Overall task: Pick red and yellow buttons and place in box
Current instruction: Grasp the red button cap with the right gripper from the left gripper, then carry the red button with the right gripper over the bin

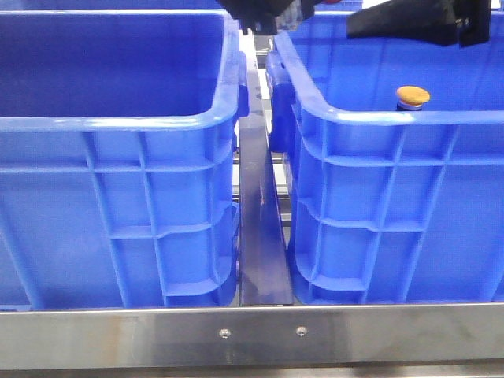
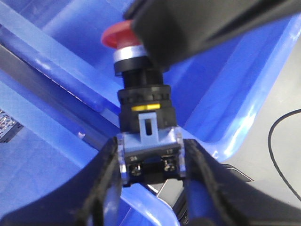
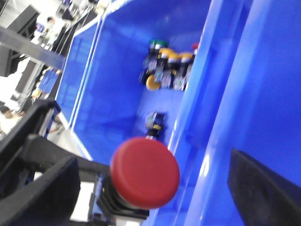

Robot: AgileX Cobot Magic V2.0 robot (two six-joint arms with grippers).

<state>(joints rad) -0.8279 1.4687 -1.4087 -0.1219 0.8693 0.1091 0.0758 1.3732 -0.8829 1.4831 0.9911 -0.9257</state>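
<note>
Two blue crates stand side by side behind a steel front rail [image 1: 260, 335], parted by a dark metal bar [image 1: 258, 236]. The left crate [image 1: 118, 122] shows only a bare blue interior from the front. In the right crate [image 1: 409, 118], a yellow-orange button [image 1: 413, 97] stands just behind the near rim with its domed cap showing above the edge. The left hand [image 2: 151, 188] is clamped on the red button [image 2: 117, 35]: its two dark fingers [image 2: 101, 188] press the grey-blue contact block at the button's base from either side, with the black collar, a yellow band and a silvery ring above that, and the red cap farthest from the fingers. This held button hangs over blue crate wall and rim, near the gap between the crates; which crate lies directly beneath it cannot be settled from the blurred wrist view. The right hand [image 3: 155, 188] has its dark fingers [image 3: 42, 188] standing wide apart, and the red cap [image 3: 145, 172] sits between them with clear gaps on both sides, touching neither. Beyond that cap, the right wrist view looks down into a crate where a cluster of further buttons [image 3: 167, 68], with yellow and green caps, lies against the far wall, and one more unit [image 3: 155, 122] lies apart on the floor
</note>
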